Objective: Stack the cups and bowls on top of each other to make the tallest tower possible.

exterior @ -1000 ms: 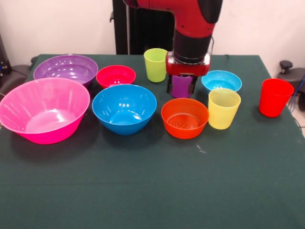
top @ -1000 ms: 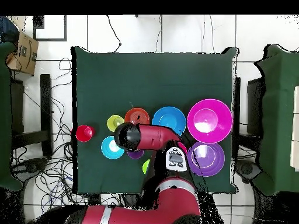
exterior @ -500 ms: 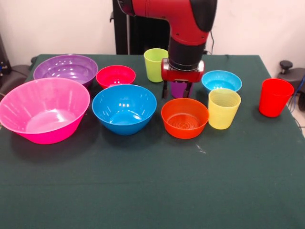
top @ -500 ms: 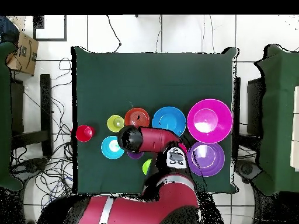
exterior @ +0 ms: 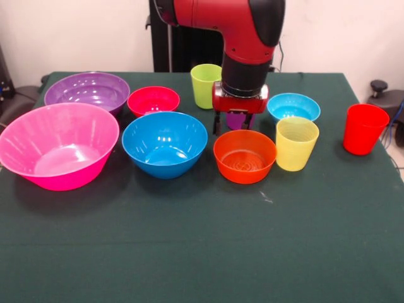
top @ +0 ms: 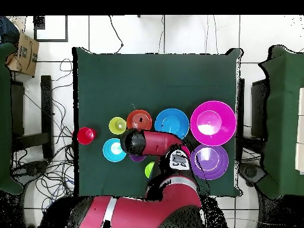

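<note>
Front view: purple cup (exterior: 235, 120) sits behind the gripper (exterior: 233, 124) fingers.

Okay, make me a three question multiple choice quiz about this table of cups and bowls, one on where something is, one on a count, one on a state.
1. What stands right of the yellow cup in the front view?
A. red cup
B. pink bowl
C. purple bowl

2. How many bowls are nested in another bowl?
A. none
B. two
C. four

3. Where is the gripper?
A. drawn back off the table
B. down in front of the purple cup
C. inside the blue bowl

Answers:
1. A, the red cup stands apart near the table's right edge.
2. A, every bowl, like the blue bowl, sits singly on the cloth.
3. B, its fingers are in front of the purple cup, behind the orange bowl.
</note>
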